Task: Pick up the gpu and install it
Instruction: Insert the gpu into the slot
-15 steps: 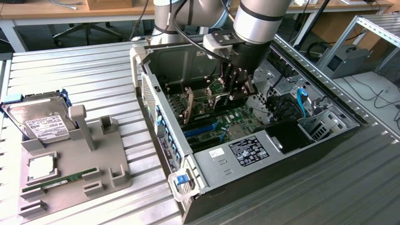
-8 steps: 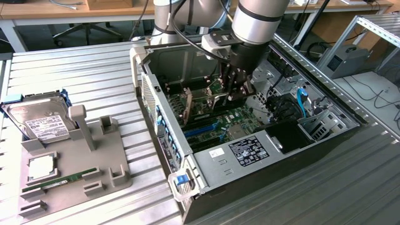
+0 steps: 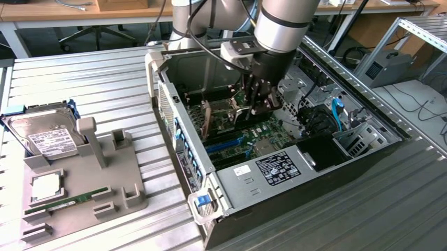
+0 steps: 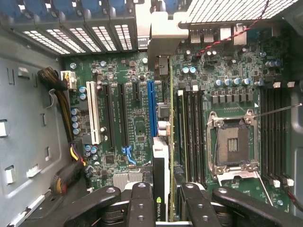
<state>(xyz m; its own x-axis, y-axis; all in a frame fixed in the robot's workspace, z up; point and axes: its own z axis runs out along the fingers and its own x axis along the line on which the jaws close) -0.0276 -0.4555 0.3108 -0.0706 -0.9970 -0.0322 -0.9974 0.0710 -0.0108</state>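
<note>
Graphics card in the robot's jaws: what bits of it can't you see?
Graphics card flat faces: wrist view, it is edge-on.
Its near end: wrist view, behind the jaws and cut by the picture's edge.
Whether it is plugged in yet: exterior view, the arm covers it.

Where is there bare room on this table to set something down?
The ribbed table is bare at the exterior view's upper left, between the tray and the case, and at the lower right beside the case. Crowded: the tray, with hard drive and memory stick, and inside the case, where the gripper holds the gpu over the motherboard.
</note>
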